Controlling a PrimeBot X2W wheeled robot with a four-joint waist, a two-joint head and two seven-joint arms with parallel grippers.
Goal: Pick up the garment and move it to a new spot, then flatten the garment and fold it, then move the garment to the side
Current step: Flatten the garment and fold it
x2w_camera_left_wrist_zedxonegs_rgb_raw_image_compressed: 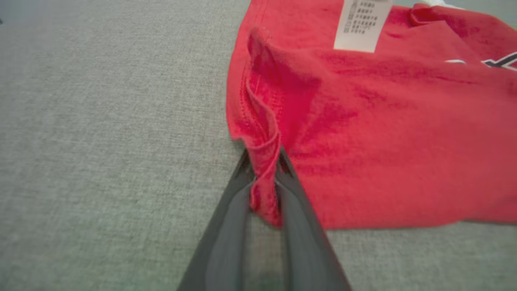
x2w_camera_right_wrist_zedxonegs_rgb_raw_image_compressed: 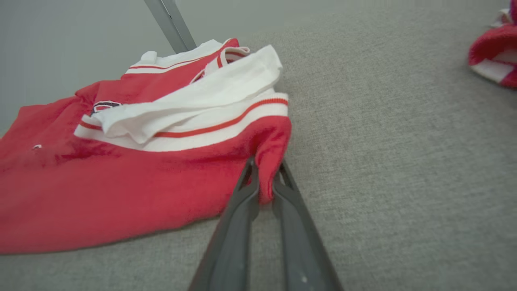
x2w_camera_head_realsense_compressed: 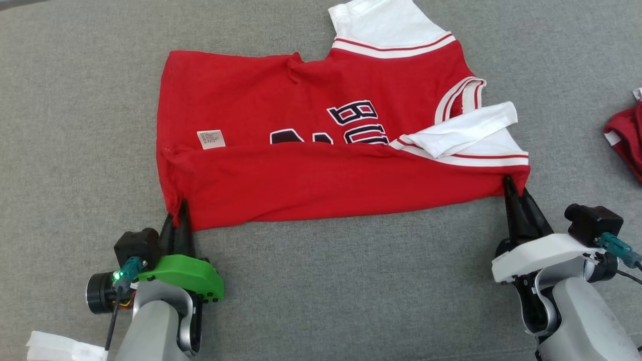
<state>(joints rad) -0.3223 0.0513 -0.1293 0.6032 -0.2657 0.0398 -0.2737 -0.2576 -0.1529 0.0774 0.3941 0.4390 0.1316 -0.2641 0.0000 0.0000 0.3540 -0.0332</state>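
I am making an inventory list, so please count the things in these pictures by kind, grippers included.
Red-and-white garments: 2 (jersey, second garment at right edge)
Grippers: 2 (left gripper, right gripper, both shut on the jersey)
Unclear white object, lower left: 1
Total: 5

We hold our left tool (x2w_camera_head_realsense_compressed: 178, 210) low on our left side, jaws pointing forward and pinched on one near corner of the garment (x2w_camera_head_realsense_compressed: 326, 180). Our right tool (x2w_camera_head_realsense_compressed: 515, 188) pinches the other near corner, leaning a little inward. Our left forearm (x2w_camera_head_realsense_compressed: 150, 326) and right forearm (x2w_camera_head_realsense_compressed: 587, 321) are well apart.
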